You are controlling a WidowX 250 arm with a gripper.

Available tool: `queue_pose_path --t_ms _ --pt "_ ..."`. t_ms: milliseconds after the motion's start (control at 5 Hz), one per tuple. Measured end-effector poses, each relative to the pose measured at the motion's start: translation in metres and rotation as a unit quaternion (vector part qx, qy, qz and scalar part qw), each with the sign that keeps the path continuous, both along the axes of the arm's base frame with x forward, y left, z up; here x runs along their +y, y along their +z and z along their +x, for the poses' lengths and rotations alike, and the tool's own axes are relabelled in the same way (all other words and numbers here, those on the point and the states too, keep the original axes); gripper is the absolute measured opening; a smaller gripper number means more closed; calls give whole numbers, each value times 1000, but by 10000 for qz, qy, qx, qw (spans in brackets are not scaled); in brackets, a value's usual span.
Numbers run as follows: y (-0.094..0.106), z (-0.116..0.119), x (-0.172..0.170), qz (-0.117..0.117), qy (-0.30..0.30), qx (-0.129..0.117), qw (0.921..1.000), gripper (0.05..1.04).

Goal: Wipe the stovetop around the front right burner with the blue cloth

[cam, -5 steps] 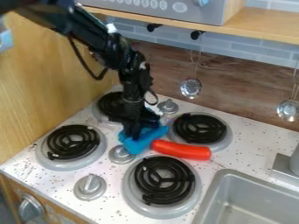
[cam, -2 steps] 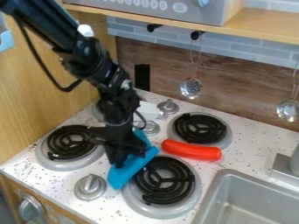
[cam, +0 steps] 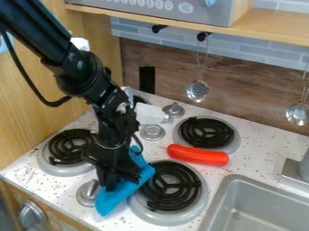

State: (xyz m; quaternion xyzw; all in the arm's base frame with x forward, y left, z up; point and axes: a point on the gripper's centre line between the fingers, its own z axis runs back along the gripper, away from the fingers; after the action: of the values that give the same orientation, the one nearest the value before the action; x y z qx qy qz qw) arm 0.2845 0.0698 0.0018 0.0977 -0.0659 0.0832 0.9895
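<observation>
The black gripper (cam: 114, 182) hangs low over the front of the stove top, between the front-left burner and the front-right burner. A blue cloth (cam: 125, 188) lies bunched against it, partly behind the fingers and over the left rim of the front-right burner (cam: 170, 186). The cloth's lower end reaches down beside a stove knob (cam: 88, 193). Whether the fingers are closed on the cloth cannot be made out. A red sausage-shaped object (cam: 198, 154) lies between the two right burners.
The front-left burner (cam: 68, 146) is left of the gripper, the back-right burner (cam: 207, 132) farther back. A white object (cam: 149, 113) stands behind the arm. The sink (cam: 256, 207) is at lower right; metal utensils (cam: 197, 90) hang at the wall.
The gripper has moved toward the stove's front edge, and the blue cloth has shifted the same way with it. Earlier, the red object slid slightly right; the white object behind the arm is now more exposed.
</observation>
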Motion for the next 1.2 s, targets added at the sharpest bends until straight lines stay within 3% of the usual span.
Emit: queue_pose_path --t_ms 400,1200 --pt "0 -19 -11 -47 -71 121 9999 78" --pt "3 -24 -86 -155 -1189 155 9927 78"
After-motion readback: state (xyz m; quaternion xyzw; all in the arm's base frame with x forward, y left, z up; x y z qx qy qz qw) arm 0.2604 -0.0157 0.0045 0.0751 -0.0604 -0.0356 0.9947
